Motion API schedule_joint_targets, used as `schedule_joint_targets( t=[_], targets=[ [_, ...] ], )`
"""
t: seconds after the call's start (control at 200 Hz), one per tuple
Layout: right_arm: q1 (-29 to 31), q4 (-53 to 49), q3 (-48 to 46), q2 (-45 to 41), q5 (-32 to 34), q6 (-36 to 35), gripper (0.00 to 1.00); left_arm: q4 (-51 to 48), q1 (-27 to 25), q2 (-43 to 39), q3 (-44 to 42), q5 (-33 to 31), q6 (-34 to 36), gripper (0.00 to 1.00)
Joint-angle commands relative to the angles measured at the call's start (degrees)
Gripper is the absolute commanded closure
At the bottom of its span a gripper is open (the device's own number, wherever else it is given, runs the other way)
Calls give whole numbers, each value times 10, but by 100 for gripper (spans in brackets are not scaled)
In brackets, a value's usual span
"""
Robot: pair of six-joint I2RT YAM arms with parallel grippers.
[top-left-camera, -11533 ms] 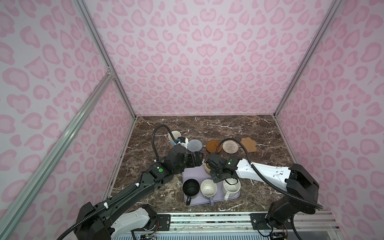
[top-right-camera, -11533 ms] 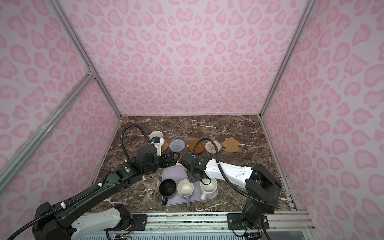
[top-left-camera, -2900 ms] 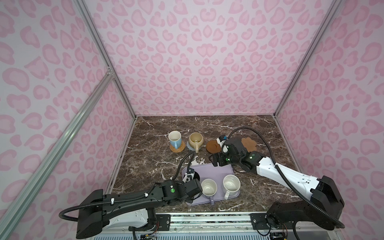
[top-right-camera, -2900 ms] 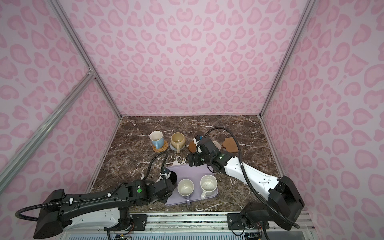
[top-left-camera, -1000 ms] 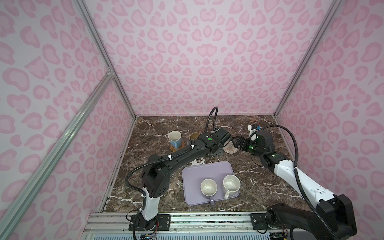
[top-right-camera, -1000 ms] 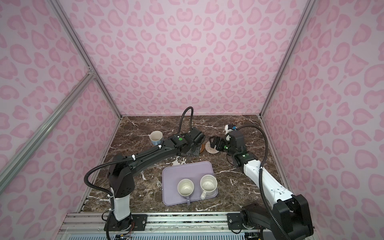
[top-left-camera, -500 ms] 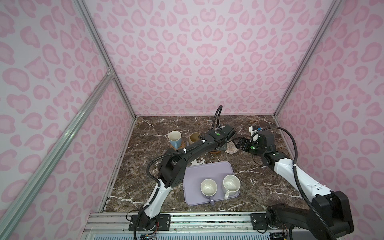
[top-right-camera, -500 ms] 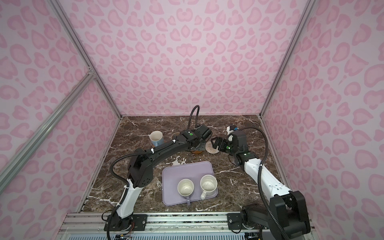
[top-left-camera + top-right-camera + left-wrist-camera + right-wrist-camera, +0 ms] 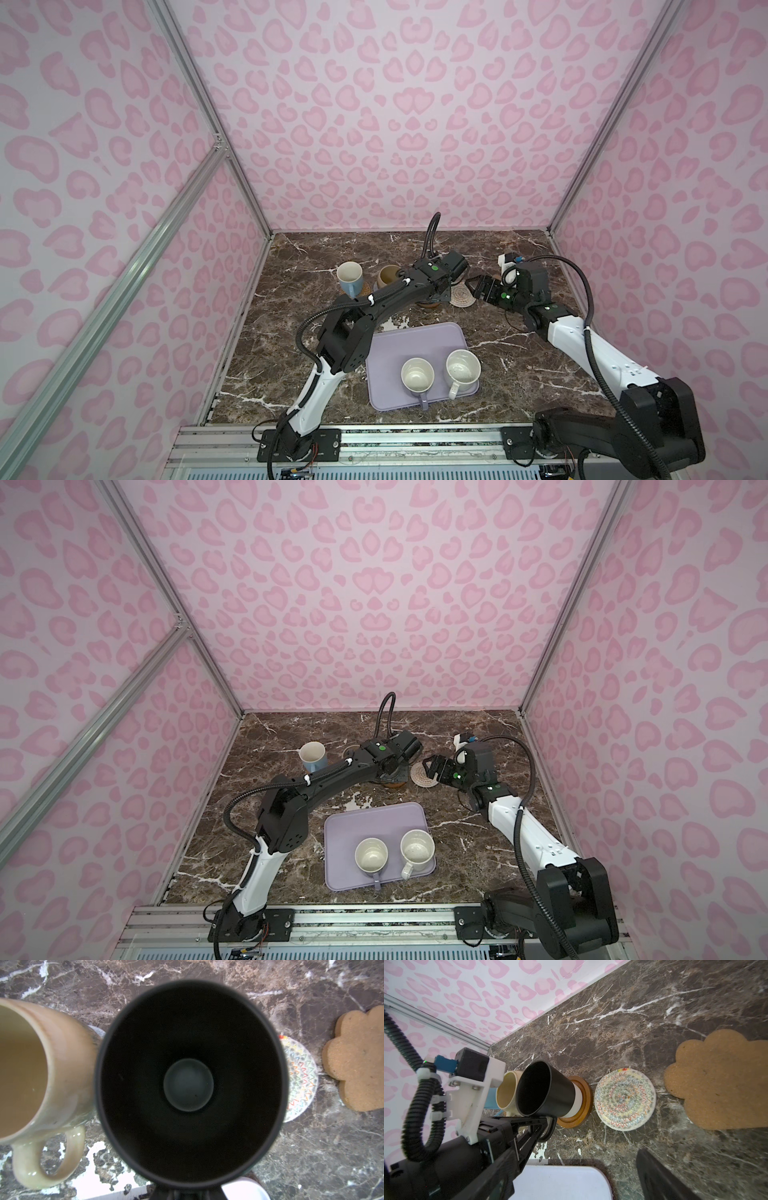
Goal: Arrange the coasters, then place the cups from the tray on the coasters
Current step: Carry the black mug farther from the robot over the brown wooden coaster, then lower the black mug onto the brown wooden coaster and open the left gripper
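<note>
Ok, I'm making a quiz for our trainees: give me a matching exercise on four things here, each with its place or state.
1 black mug
2 lavender mug
3 cream woven coaster
4 light blue mug

A on the tray
B held by the left gripper
C on the orange coaster
D bare

Pairs: 1-B, 2-A, 3-D, 4-C
</note>
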Motion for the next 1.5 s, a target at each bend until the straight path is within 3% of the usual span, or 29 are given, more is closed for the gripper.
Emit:
schedule_joint_targets(
  t=[0.0, 0.18, 0.585, 1.495],
  targets=[
    [1, 5, 3, 8, -10, 2, 8, 6, 0, 6, -1, -18, -15, 97],
    [1, 4, 5, 13, -12, 2, 8, 11, 0, 10, -3, -15, -20, 93],
    [1, 0, 11, 35, -23, 5, 8, 39, 3, -20, -53, 2, -26, 71],
    [1, 2, 9, 40, -10, 6, 6, 98, 4, -86, -116, 55, -21, 68]
  ],
)
